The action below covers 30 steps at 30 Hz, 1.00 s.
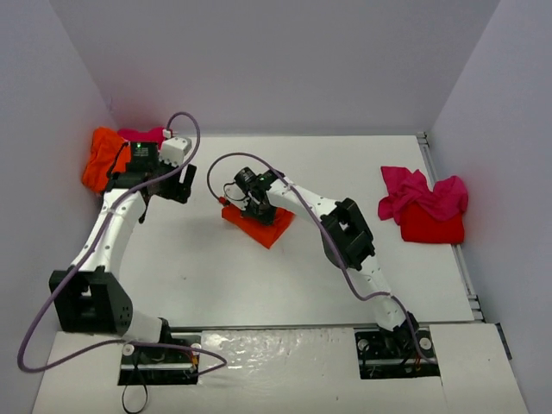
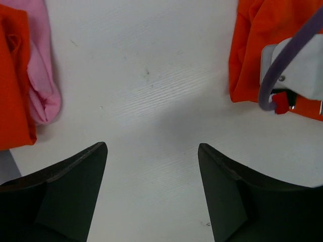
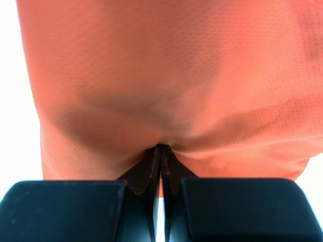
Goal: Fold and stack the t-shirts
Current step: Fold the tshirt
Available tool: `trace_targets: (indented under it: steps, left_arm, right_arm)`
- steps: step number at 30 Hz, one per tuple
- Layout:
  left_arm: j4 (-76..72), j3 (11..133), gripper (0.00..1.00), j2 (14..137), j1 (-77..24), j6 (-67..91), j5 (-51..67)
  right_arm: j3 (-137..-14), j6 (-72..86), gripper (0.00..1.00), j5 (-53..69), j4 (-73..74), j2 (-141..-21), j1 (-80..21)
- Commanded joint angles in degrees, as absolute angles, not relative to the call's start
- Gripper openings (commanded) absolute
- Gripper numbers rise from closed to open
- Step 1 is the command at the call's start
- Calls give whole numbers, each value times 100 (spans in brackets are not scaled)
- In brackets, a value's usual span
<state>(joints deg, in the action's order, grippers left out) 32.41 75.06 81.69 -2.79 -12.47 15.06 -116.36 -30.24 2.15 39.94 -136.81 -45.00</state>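
**R. hand** [image 3: 160, 151] was pinched tight on a fold of the folded orange-red shirt [image 1: 259, 222], cloth puckering at its tips. The shirt lay near the middle of the surface [image 1: 362, 164] as a small flat rectangle. **L. hand** [image 2: 151, 146] gaped wide, holding nothing, over bare surface betw. that shirt and the far-left heap: orange shirt [image 1: 102, 159] w/ pink shirt [image 1: 142, 134] behind. Far right, magenta shirt [image 1: 423, 194] was crumpled against red shirt [image 1: 431, 226]. R. wrist view was too close to show all the shirt's edges; L. arm partly hid the heap.
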Motion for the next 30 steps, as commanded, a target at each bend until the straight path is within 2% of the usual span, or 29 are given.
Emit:
trace_targets:
  steps: [1, 6, 10, 18, 22, 26, 28, 30]
  left_arm:
    - [3437, 8695, 70, 9016, -189, -903, 2563]
    - [3863, 9588, 70, 10061, -136, -929, 3174]
    - [3971, 9979, 70, 10633, -133, -983, 3470]
    - [4353, 10512, 69, 11336, -262, -1224, 4052]
    - [4760, 10780, 68, 11549, -467, -1540, 4221]
    - [5407, 11226, 68, 11860, -710, -1772, 4825]
    - [5614, 11316, 66, 11963, -771, -1800, 5038]
    - [5781, 11368, 65, 12090, -884, -1797, 5269]
  right_arm:
    - [-11152, -3033, 0, 329, 4023, -13168, -4858]
    - [-10105, -3294, 0, 239, 4057, -12572, -5084]
    - [-9347, -3421, 0, 164, 3997, -12197, -4857]
    - [-9323, -3491, 0, -135, 3705, -11718, -4709]
    - [-9804, -3436, 9, -409, 3691, -11424, -4693]
    - [-10259, -3308, 30, -648, 3699, -10873, -4675]
    - [-10281, -3268, 32, -775, 3693, -10655, -4653]
    - [-10228, -3276, 40, -948, 3696, -10387, -4547]
